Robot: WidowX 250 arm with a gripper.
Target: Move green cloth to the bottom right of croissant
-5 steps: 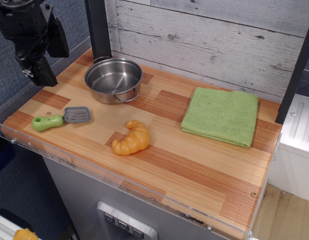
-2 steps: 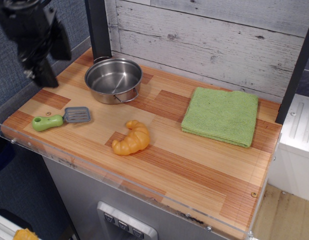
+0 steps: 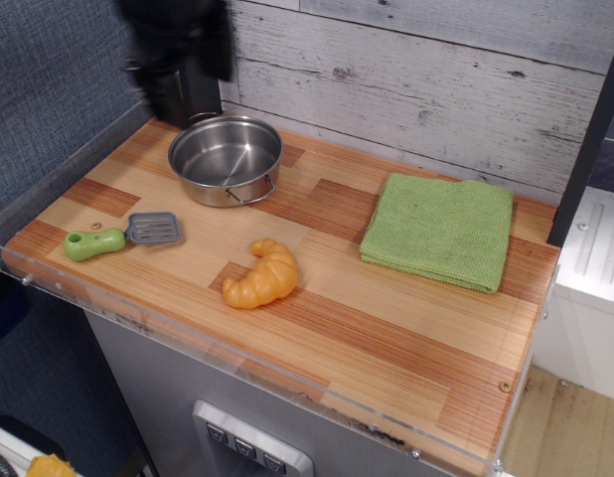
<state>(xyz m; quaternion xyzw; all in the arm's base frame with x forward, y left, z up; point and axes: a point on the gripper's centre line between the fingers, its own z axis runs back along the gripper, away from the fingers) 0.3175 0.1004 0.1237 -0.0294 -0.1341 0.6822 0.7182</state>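
The light green waffle-knit cloth (image 3: 438, 231) lies flat and folded at the back right of the wooden table top. The orange-yellow toy croissant (image 3: 260, 275) lies near the middle front, well left of the cloth. My gripper (image 3: 176, 62) is a dark motion-blurred shape at the top left, high above the table's back left corner and just behind the steel pot. It is far from the cloth. Its fingers are too blurred to make out, and nothing shows in them.
An empty steel pot (image 3: 226, 159) stands at the back left. A grey spatula with a green handle (image 3: 121, 237) lies at the front left. A clear plastic rim (image 3: 237, 360) runs along the table's front edge. A white plank wall (image 3: 416, 79) stands behind.
My gripper has moved quickly from above the table's far left side to the right and back, and is now blurred behind the pot. The cloth, croissant, pot and spatula have not moved.
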